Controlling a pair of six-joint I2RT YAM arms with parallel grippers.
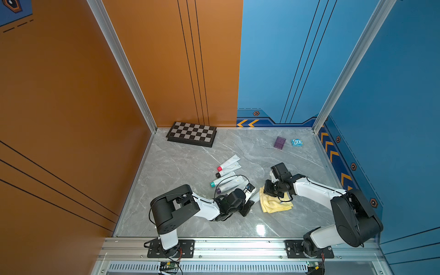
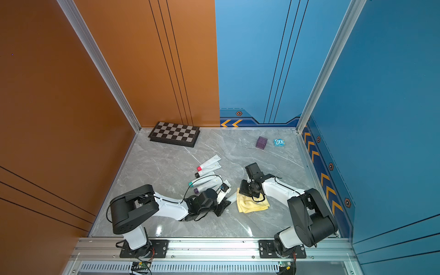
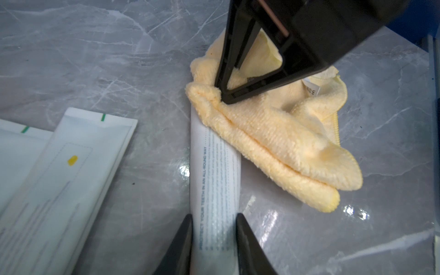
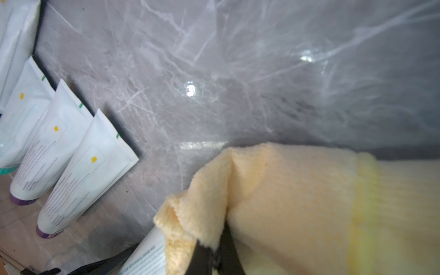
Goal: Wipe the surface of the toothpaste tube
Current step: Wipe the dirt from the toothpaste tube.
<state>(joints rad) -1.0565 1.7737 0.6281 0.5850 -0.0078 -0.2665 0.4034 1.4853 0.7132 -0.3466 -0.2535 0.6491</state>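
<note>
At the left of the work area, your left claw (image 3: 214, 220) is clamped around a white toothpaste tube (image 3: 214, 171). One finger sits on each side of the tube's printed body, and the tube lies on the grey marble table (image 3: 95, 59). Several spare tubes (image 1: 227, 175) lie in a row just beside it, not touching it. Moving right, a folded yellow cloth (image 3: 281, 142) is draped over the held tube's far end and touches it. The stretch of tube between the cloth and the left claw is bare. Further right, your right claw (image 4: 217, 252) is pinched together on a fold of that cloth, close to the tube's covered end. The wipe looks underway: both grips are made and the cloth meets the tube. Most of the visible surface, and the underside, appears left to cover. The tube's cap is hidden.
</note>
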